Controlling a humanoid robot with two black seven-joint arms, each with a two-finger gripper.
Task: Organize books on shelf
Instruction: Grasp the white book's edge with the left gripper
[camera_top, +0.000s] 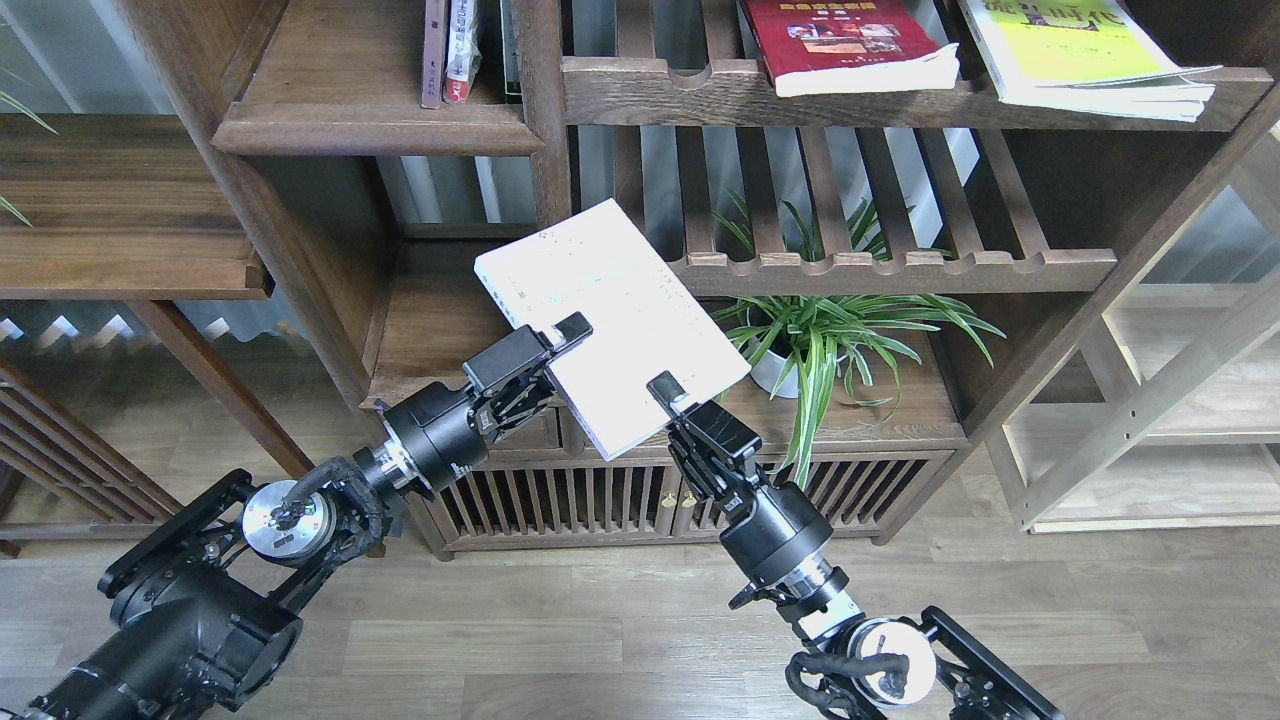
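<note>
Below the dark brown solid-board shelf (375, 125), both hands grip one pale lavender-white paperback (610, 320): left hand (555, 340) clamped on its left edge, right hand (668, 392) on its near edge. Best raised level, without twisting, toward that shelf. Three large paperbacks: this, one dark red (845, 45), one yellow-green (1085, 50), both right of that shelf.

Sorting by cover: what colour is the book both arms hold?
Pale lavender-white book, plain cover; seen in the head view.

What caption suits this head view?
Both claws, left and right, grip a pale lavender-white paperback.
</note>
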